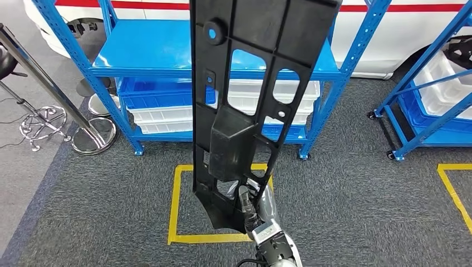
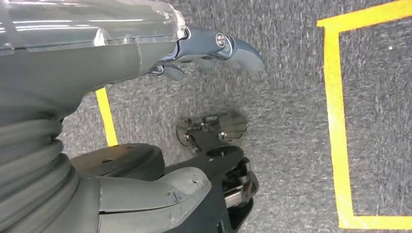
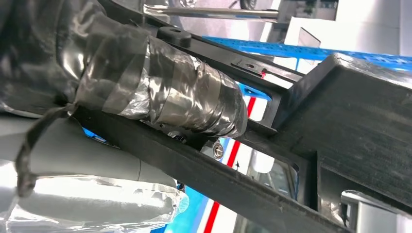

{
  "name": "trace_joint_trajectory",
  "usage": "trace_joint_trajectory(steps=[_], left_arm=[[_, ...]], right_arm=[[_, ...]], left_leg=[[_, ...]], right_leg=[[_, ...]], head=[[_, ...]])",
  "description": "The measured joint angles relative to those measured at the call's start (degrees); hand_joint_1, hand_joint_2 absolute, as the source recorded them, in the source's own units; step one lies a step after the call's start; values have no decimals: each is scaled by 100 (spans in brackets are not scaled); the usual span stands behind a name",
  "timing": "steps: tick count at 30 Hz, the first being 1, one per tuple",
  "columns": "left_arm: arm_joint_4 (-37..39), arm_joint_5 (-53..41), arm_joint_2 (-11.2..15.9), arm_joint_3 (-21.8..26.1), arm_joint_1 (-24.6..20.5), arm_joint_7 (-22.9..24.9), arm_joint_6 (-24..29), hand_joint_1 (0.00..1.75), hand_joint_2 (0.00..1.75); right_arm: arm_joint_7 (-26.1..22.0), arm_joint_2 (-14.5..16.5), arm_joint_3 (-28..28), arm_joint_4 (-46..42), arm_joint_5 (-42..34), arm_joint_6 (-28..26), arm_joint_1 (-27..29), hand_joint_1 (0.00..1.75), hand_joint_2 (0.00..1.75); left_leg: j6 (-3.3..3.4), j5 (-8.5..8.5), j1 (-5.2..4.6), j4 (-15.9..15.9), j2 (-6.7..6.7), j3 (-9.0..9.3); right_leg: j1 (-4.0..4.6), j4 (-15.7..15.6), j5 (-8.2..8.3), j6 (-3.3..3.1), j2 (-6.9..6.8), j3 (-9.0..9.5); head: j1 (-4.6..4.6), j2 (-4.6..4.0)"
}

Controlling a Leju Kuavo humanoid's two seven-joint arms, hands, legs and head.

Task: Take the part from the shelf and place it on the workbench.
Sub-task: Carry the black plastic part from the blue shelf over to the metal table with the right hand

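Shelf: the blue shelf (image 1: 167, 53) spans the upper half of the head view, its top board bare, with white and blue bins (image 1: 167, 108) stacked on the lower level. A second blue rack (image 1: 428, 105) stands at the right edge.
Floor: grey carpet with a yellow taped square (image 1: 173, 206) at lower centre of the head view, and part of another at the far right.
Part: the long black plastic part (image 1: 245, 94), a ribbed panel with cut-out windows, stands nearly upright through the middle of the head view, from the top edge down to the lower centre. It is off the shelf and in the air, carried in front of the robot.
Right hand: the right hand (image 1: 253, 214) grips the part by its lower end, at bottom centre of the head view. In the right wrist view a tape-wrapped finger (image 3: 165, 92) presses across a rib of the panel, so the hold looks firm.
Left hand: the left hand (image 2: 160, 63) hangs over the carpet with nothing in it, thumb and fingers held apart.
Step in hand: I judge the pick is done and the carry is under way.
Next move: no workbench is in sight, so the robot likely has to turn away from the shelf and find it, then lay the tall panel down flat without catching the shelf posts.
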Motion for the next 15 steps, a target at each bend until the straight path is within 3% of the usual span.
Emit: trace_joint_trajectory(steps=[2,3,5,7,8,9,10,11,12,14,15], left_arm=[[0,-1,0,-1,11,-2,3,0,175],[0,0,1,-1,14,-3,6,0,175],[0,5,4,-1,20,-7,9,0,175],[0,12,9,-1,22,-11,11,0,175],[0,14,12,-1,20,-12,11,0,175],[0,15,14,-1,18,-12,13,0,175],[0,13,15,-1,16,-11,13,0,175],[0,10,16,-2,12,-10,13,0,175],[0,6,17,-2,6,-9,13,0,175],[0,2,19,-4,-9,-8,13,0,175],[0,0,19,-5,-13,-7,13,0,175]], right_arm=[[-11,0,-14,-10,-9,11,29,175,0],[-17,1,-19,-13,-10,19,38,175,0],[-29,2,-28,-13,-10,32,53,175,0],[-43,2,-41,-12,-10,35,72,175,0],[-47,2,-51,-11,-9,35,84,175,0],[-52,3,-62,-11,-7,34,94,175,0],[-60,3,-73,-11,-3,33,106,175,0],[-69,4,-83,-12,3,31,117,175,0],[-79,7,-90,-17,8,28,126,175,0],[-96,13,-102,-40,28,20,144,175,0],[-102,16,-109,-52,42,15,152,175,0]], left_leg=[[-67,58,7,-11,-3,-29],[-93,-34,8,43,-10,-72],[-138,-514,21,435,-22,-216],[-182,-1033,28,1150,-24,-369],[-199,-1110,29,1451,-24,-391],[-209,-1049,29,1617,-24,-351],[-211,-880,29,1588,-24,-218],[-203,-700,30,1357,-25,14],[-188,-632,28,972,-29,317],[-137,-732,7,150,-47,871],[-110,-813,-10,-82,-56,1001]], right_leg=[[-9,-63,72,-50,-13,-43],[-24,-79,139,-96,-23,-99],[-50,-93,289,-173,-46,-257],[-39,-54,422,-202,-50,-455],[-33,-26,489,-201,-55,-566],[-29,6,553,-195,-58,-679],[-28,38,616,-183,-60,-790],[-28,73,675,-168,-58,-893],[-27,109,727,-147,-55,-976],[-17,153,831,-94,-57,-1071],[-16,151,886,-64,-62,-1085]], head=[[1,0],[0,1],[-2,1],[-4,1],[-3,1],[-3,1],[-3,0],[-3,0],[-3,0],[-2,0],[-1,0]])
